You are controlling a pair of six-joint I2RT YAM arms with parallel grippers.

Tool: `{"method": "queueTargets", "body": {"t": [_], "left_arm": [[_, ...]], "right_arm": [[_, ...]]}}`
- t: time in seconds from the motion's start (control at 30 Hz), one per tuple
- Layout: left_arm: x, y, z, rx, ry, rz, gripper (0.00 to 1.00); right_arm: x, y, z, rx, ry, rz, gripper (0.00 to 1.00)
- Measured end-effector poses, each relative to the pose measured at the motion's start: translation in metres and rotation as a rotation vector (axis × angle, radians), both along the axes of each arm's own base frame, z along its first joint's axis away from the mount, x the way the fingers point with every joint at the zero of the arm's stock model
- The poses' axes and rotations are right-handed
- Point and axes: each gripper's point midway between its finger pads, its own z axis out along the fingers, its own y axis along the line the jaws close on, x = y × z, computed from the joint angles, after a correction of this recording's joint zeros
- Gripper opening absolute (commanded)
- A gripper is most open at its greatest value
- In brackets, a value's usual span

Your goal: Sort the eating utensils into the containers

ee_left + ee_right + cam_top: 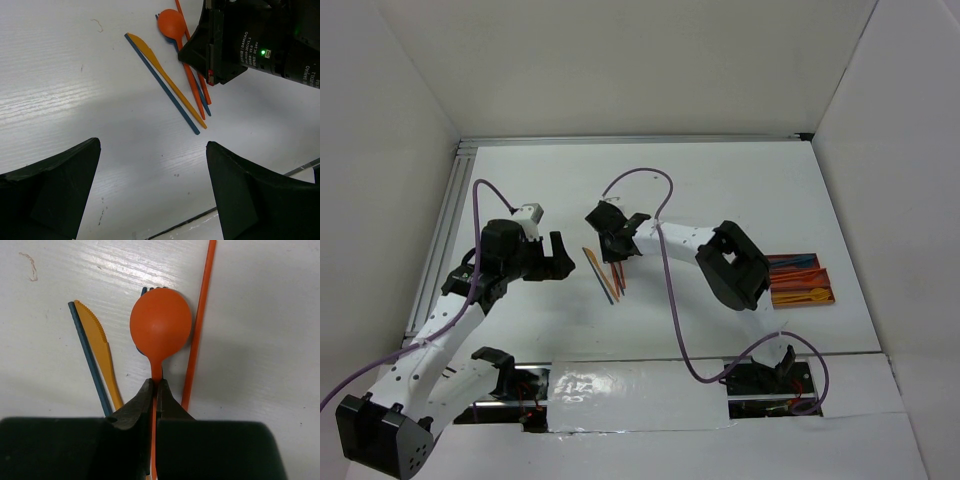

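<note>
My right gripper (156,383) is shut on the handle of an orange spoon (161,327), over the loose utensils (610,275) at the table's middle. A blue fork (145,290) lies under the spoon, mostly hidden. Beside it lie a yellow knife (99,351), a blue stick (89,358) and an orange stick (199,329). The left wrist view shows the same spoon (171,23), knife (167,80) and blue stick (162,85). My left gripper (152,190) is open and empty, left of the pile. The reddish-brown trays (800,281) at the right hold orange and blue utensils.
The right arm's black wrist (250,37) fills the top right of the left wrist view. A metal rail (445,225) runs along the table's left edge. White walls close in the table on three sides.
</note>
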Motion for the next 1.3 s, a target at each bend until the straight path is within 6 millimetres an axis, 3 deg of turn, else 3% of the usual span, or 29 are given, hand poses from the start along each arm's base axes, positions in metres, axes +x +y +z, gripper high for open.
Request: {"method": "queueTargets", "body": {"t": [0.23, 0.3, 0.37, 0.5, 0.53, 0.57, 0.63, 0.73, 0.83, 0.93, 1.0, 1.13, 1.3], "left_arm": [[0.0, 0.0, 0.0, 0.0, 0.0, 0.0, 1.0], [0.0, 0.0, 0.0, 0.0, 0.0, 0.0, 0.99], [0.0, 0.0, 0.0, 0.0, 0.0, 0.0, 1.0], [0.0, 0.0, 0.0, 0.001, -0.001, -0.001, 1.0], [0.0, 0.0, 0.0, 0.001, -0.002, -0.001, 1.0], [0.0, 0.0, 0.0, 0.001, -0.002, -0.002, 1.0], [0.0, 0.0, 0.0, 0.001, -0.001, -0.002, 1.0], [0.0, 0.0, 0.0, 0.0, -0.002, -0.003, 1.0], [0.0, -0.001, 0.0, -0.002, -0.002, -0.006, 1.0], [0.0, -0.001, 0.0, -0.002, -0.001, -0.006, 1.0], [0.0, -0.001, 0.0, -0.003, -0.001, -0.008, 1.0], [-0.001, -0.001, 0.0, -0.004, 0.0, -0.009, 1.0], [-0.001, -0.002, 0.0, -0.005, 0.0, -0.01, 1.0]], "right_arm": [[0.0, -0.011, 0.006, -0.02, 0.008, -0.033, 0.0], [0.001, -0.019, 0.018, -0.005, 0.016, -0.059, 0.0], [0.008, -0.033, 0.043, 0.046, 0.011, -0.103, 0.0], [0.035, -0.086, 0.115, 0.167, -0.071, -0.245, 0.0], [0.045, -0.113, 0.143, 0.211, -0.118, -0.317, 0.0], [0.048, -0.123, 0.149, 0.218, -0.131, -0.343, 0.0], [0.052, -0.169, 0.167, 0.243, -0.169, -0.479, 0.0], [0.043, -0.244, 0.156, 0.22, -0.158, -0.715, 0.0], [0.019, -0.325, 0.113, 0.154, -0.088, -1.005, 0.0], [-0.014, -0.381, 0.079, 0.11, -0.018, -1.215, 0.0], [-0.032, -0.412, 0.071, 0.107, -0.001, -1.329, 0.0], [-0.046, -0.465, 0.082, 0.138, -0.051, -1.513, 0.0], [-0.062, -0.495, 0.074, 0.165, -0.052, -1.627, 0.0]]}}
